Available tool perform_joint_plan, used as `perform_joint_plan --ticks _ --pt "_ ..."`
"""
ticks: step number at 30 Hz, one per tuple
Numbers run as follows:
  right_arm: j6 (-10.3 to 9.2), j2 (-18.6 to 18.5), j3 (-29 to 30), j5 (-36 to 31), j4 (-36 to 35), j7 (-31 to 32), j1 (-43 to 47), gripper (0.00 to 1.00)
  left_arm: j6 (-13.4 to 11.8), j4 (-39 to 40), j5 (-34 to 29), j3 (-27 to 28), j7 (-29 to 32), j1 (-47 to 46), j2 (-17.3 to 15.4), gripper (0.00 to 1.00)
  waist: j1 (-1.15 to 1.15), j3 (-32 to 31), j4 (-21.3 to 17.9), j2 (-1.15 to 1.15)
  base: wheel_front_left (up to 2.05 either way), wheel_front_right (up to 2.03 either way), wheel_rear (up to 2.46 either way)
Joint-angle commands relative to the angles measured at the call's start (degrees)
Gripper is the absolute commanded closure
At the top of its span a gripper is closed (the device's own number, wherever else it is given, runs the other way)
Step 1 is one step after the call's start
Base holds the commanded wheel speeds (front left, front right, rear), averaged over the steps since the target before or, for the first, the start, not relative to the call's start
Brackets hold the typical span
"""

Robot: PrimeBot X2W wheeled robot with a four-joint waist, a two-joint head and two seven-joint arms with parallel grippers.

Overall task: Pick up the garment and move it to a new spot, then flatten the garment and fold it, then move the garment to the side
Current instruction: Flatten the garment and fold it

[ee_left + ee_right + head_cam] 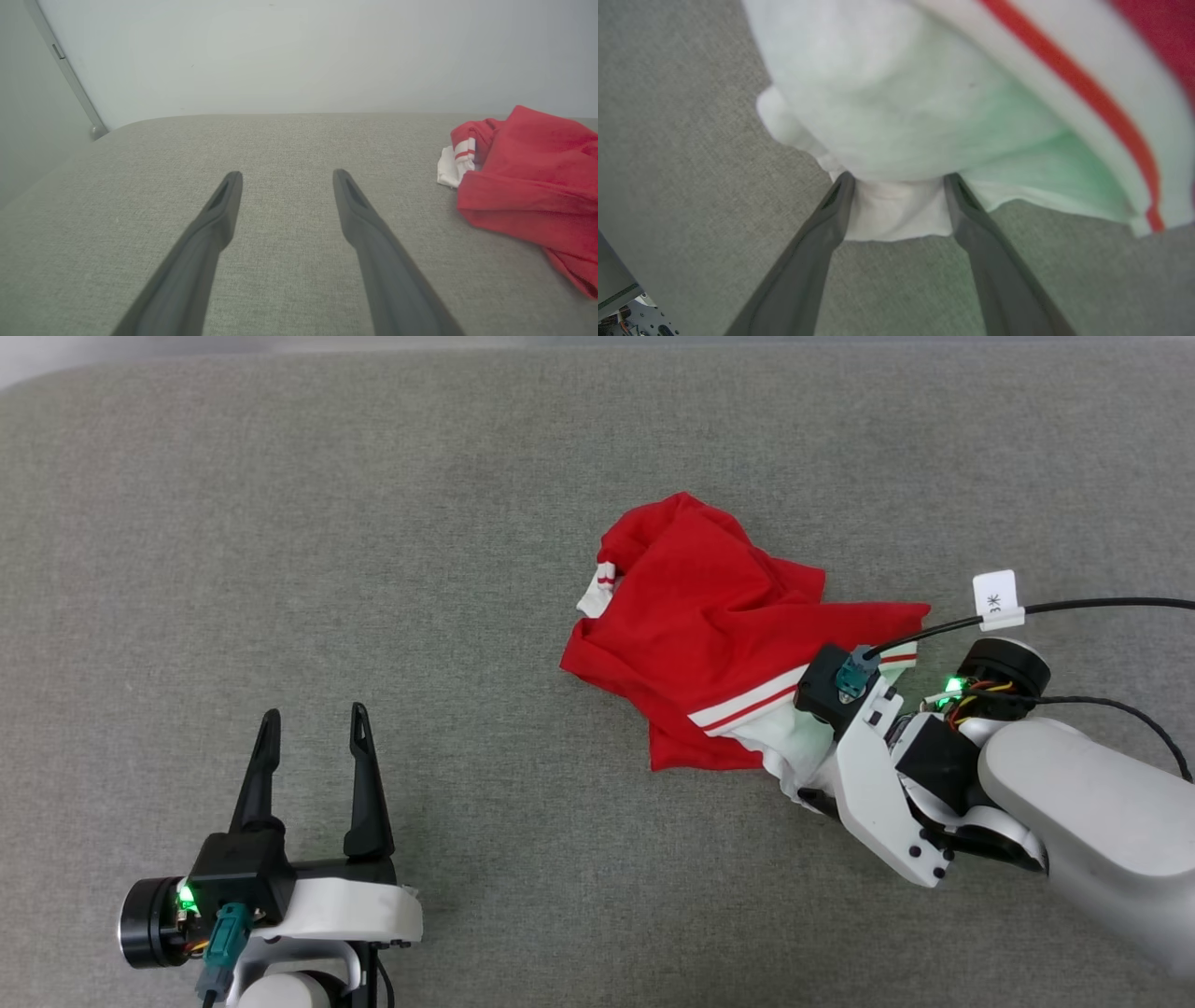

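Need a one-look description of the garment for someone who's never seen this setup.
On the wide grey fabric surface, look right of centre in the head view. The garment lies crumpled there: a red shirt with white sleeves and striped trim, a white sleeve edge between the fingers of the open right pincer. Nothing else on the grey is red.

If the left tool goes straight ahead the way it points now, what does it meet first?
Likely nothing: the left tool points over bare grey fabric surface; the crumpled red shirt lies off to its right. Depth unclear.
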State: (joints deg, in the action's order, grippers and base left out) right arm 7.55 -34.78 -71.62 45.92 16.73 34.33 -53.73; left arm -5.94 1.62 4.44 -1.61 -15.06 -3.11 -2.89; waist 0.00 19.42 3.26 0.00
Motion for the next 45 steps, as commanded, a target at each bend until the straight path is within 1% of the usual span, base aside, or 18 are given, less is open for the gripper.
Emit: perform_joint_plan --ticks 1,2,3,7,12,15,16,17,19,20,24,27,33,34,35,37,40,45 --pt "-0.12 0.77 -2.31 0.34 2.61 0.39 2.99 0.0 0.21 -0.25 0.18 0.14 -0.17 -0.8 0.02 0.0 0.0 0.37 0.6 0.0 0.0 0.0 0.0" --pt "-0.12 0.93 -2.53 0.48 2.73 -0.15 3.47 0.53 0.18 -0.37 0.14 0.33 -0.17 -0.74 0.01 0.0 0.0 0.16 0.55 0.0 0.0 0.0 0.0" --pt "-0.12 0.87 -2.56 0.72 2.62 -1.22 3.54 1.0 0.17 -0.47 0.13 0.45 -0.17 -0.49 0.01 0.0 0.0 -0.18 0.46 0.0 0.0 0.0 0.0" --pt "-0.08 -1.74 -1.94 1.09 1.14 -7.43 2.39 1.0 0.0 -1.16 0.24 1.16 -0.17 0.94 0.0 0.0 0.0 -2.69 -0.31 0.0 0.0 0.0 0.0" --pt "-0.08 -6.71 2.02 2.92 -3.53 -14.89 0.75 1.0 -0.34 -1.12 0.38 2.14 -0.16 2.72 -0.01 0.0 0.0 -6.13 -2.34 0.0 0.0 0.0 0.0" --pt "-0.09 -10.81 4.94 2.91 -5.63 -16.74 1.69 1.0 -0.55 -0.94 0.29 2.07 -0.17 3.6 -0.01 0.0 0.0 -7.74 -3.58 0.0 0.0 0.0 0.0" --pt "-0.09 -10.81 4.94 2.91 -5.63 -16.74 1.69 1.0 -0.55 -0.94 0.29 2.07 -0.17 3.6 -0.01 0.0 0.0 -7.74 -3.58 0.0 0.0 0.0 0.0" --pt "-0.09 -13.28 6.94 3.66 -6.21 -17.2 3.65 1.0 -0.47 -0.85 0.15 2.07 -0.17 4.14 -0.01 0.0 0.0 -8.54 -4.12 0.0 0.0 0.0 0.0" --pt "-0.09 -15.64 8.93 4.15 -6.17 -17.54 5.71 1.0 -0.34 -0.69 0.07 2.24 -0.17 4.62 -0.01 0.0 0.0 -9.13 -4.51 0.0 0.0 0.0 0.0" --pt "-0.09 -15.64 8.93 4.15 -6.17 -17.54 5.71 1.0 -0.34 -0.69 0.07 2.24 -0.17 4.62 -0.01 0.0 0.0 -9.13 -4.51 0.0 0.0 0.0 0.0" --pt "-0.09 -19.2 11.17 5.31 -3.66 -17.48 12.14 1.0 -0.12 -0.54 -0.11 2.77 -0.17 5.21 -0.01 0.0 0.0 -9.75 -4.94 0.0 0.0 0.0 0.0" --pt "-0.09 -19.17 12.09 5.71 -0.11 -18.19 17.2 1.0 -0.03 -0.39 -0.18 3.06 -0.17 5.65 -0.01 0.0 0.0 -9.86 -5.08 0.0 0.0 0.0 0.0" --pt "-0.08 -14.77 12.52 7.87 7.16 -19.81 25.41 1.0 0.09 -0.81 -0.28 2.69 -0.17 5.71 -0.01 0.0 0.0 -10.0 -4.69 0.0 0.0 0.0 0.0" --pt "-0.1 -13.18 13.65 6.59 9.52 -23.03 26.48 0.62 -0.03 -1.07 -0.3 2.77 -0.17 6.07 -0.01 0.0 0.0 -10.62 -4.61 0.0 0.0 0.0 0.0" --pt "-0.1 -12.97 14.74 6.17 9.82 -24.9 26.2 0.0 -0.12 -1.13 -0.25 2.83 -0.17 6.3 0.0 0.0 0.0 -10.97 -4.67 0.0 0.0 0.0 0.0" --pt "-0.1 -12.98 16.79 5.57 10.17 -27.97 26.3 0.0 -0.28 -1.2 -0.18 3.0 -0.17 6.76 -0.02 0.0 0.0 -11.75 -4.83 0.0 0.0 0.0 0.0" --pt "-0.1 -14.39 19.76 2.88 9.52 -31.75 26.0 0.0 -0.51 -0.88 -0.27 3.44 -0.17 7.61 0.0 0.0 0.0 -12.88 -5.37 0.0 0.0 0.0 0.0" --pt "-0.09 -16.54 26.28 -0.65 6.75 -34.71 26.75 0.0 -0.17 -0.32 -0.84 4.18 -0.17 8.4 -0.01 0.0 0.0 -14.34 -6.26 0.0 0.0 0.0 0.0"
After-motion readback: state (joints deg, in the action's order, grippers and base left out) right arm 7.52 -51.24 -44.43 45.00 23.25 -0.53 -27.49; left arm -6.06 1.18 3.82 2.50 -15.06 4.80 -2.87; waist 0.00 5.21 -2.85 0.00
